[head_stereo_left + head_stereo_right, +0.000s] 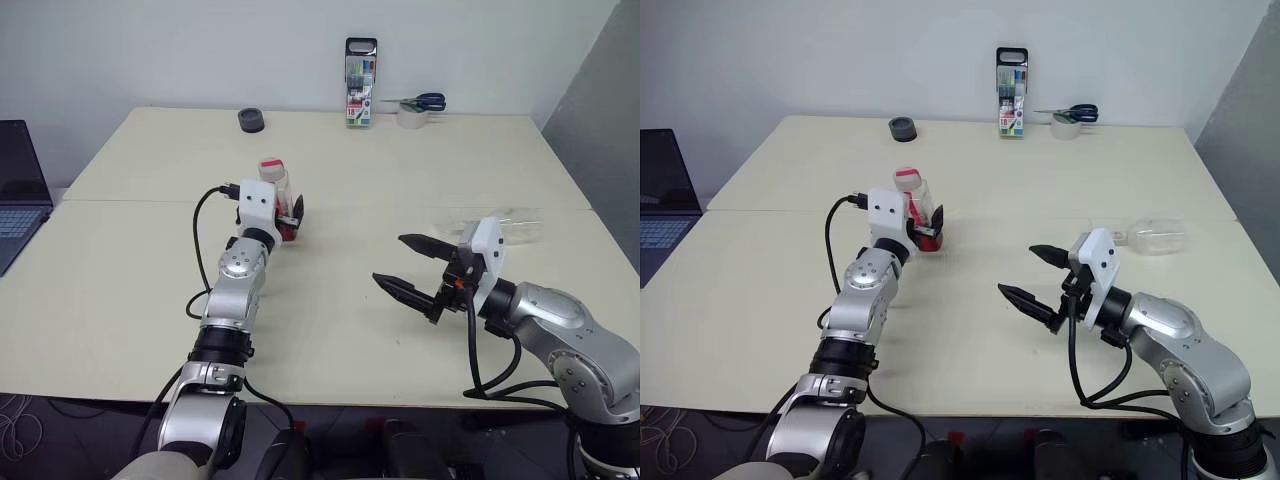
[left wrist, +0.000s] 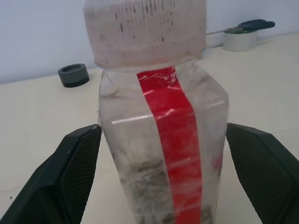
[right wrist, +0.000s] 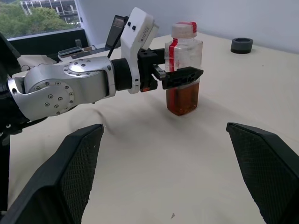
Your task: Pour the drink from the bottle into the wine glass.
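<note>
Left arm extended forward over the pale matte table (image 1: 120,300), its silver segmented links ending in a white wrist block; the left gripper (image 3: 180,77) points roughly level, its black fingers spread and standing on either side of the bottle (image 1: 910,205), with a sliver of gap visible at each textured pad (image 2: 77,163) in the left wrist view. The bottle is a small clear plastic container of squarish section with a vertical red stripe and a screw cap, standing upright on the table left of centre. The drink (image 3: 183,99), a translucent reddish-brown liquid, fills only the lowest part of the bottle. Right arm bent at the near right edge of the table, forearm angled inward; the right gripper (image 1: 412,268) hovers above the surface, its two black tapered fingers splayed wide and holding nothing. The wine glass (image 1: 1150,236), clear and colourless, lies on its side on the table beyond the right gripper, well apart from the bottle. Along the far edge stand a dark round ring (image 1: 252,121), an upright marker pack (image 1: 361,82), and a tape roll (image 1: 412,117) with blue-handled scissors (image 1: 425,101) resting on it.
</note>
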### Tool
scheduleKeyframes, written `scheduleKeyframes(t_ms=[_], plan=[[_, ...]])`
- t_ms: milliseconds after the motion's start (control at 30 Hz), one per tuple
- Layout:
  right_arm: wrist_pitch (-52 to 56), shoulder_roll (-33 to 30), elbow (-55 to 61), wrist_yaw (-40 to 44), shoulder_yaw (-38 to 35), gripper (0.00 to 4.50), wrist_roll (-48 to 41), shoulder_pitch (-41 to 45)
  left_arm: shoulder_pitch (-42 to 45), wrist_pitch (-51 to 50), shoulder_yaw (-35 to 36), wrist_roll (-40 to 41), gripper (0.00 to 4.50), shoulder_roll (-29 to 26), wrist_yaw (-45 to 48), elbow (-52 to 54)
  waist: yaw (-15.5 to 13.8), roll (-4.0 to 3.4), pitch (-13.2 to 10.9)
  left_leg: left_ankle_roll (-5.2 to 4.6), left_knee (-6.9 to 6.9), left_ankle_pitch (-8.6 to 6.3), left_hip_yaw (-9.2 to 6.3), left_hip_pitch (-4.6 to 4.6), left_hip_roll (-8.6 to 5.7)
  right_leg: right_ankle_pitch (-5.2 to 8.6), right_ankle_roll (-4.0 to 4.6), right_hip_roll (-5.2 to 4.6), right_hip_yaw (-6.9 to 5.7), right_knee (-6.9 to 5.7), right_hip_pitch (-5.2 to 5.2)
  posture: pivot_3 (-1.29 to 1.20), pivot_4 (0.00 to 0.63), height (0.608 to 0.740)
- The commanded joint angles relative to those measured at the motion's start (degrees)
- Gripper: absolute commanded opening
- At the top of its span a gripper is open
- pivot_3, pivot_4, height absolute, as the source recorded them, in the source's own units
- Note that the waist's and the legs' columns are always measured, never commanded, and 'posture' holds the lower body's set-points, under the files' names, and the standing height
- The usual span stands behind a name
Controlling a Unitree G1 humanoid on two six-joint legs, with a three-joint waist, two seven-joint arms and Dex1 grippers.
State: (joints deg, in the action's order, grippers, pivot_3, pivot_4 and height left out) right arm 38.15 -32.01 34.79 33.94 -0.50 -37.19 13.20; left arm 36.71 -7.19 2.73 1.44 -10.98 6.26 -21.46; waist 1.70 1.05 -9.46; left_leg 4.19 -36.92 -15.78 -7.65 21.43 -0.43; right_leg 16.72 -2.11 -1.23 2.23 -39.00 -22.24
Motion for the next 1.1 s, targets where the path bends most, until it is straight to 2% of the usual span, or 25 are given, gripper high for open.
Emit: scheduleKeyframes(t_ms=[33,767,867,1067,1100], plan=[[-0.59,-0.29,1.13,1.46,-1.00,4.50,-1.68,2.02,2.95,1.44,0.28,-0.15,4.45,0.32,-0.35,-0.56,0.00,0.00,0.00,0.00,0.00,0.00,0.00,0.00,0.00,0.00,0.00,0.00,0.00,0.00,0.00,0.00,0.150,0.740],[-1.04,0.29,-0.18,2.46,-0.55,4.50,-0.79,3.78,6.01,-0.08,-0.56,-1.00,4.45,-0.75,0.19,-2.36,0.00,0.02,-0.01,0.01,0.00,0.00,0.00,0.02,0.00,0.00,0.00,-0.01,0.00,0.01,-0.02,0.00,0.150,0.740],[-1.21,0.12,-0.64,2.63,-0.88,4.50,-0.65,4.08,6.17,0.20,-0.26,-1.11,3.83,-0.90,-0.03,-2.48,0.00,0.02,-0.01,0.01,0.00,0.01,0.00,0.02,-0.01,0.00,0.00,-0.01,0.00,0.01,-0.02,0.00,0.150,0.740],[-1.31,0.26,-0.75,2.58,-0.97,4.50,-0.70,4.26,5.97,0.45,-0.13,-1.05,1.95,-0.87,0.19,-2.25,0.05,0.02,-0.01,0.01,0.00,0.01,0.00,0.02,-0.01,0.00,0.00,-0.02,0.00,0.01,-0.02,0.00,0.150,0.740],[-1.37,0.32,-0.73,2.59,-0.94,4.50,-0.71,4.29,5.65,0.43,-0.11,-0.98,1.84,-0.81,0.27,-1.85,0.11,0.02,-0.01,0.01,0.00,0.01,0.00,0.01,0.00,0.00,0.00,-0.01,0.00,0.01,-0.02,0.00,0.150,0.740]])
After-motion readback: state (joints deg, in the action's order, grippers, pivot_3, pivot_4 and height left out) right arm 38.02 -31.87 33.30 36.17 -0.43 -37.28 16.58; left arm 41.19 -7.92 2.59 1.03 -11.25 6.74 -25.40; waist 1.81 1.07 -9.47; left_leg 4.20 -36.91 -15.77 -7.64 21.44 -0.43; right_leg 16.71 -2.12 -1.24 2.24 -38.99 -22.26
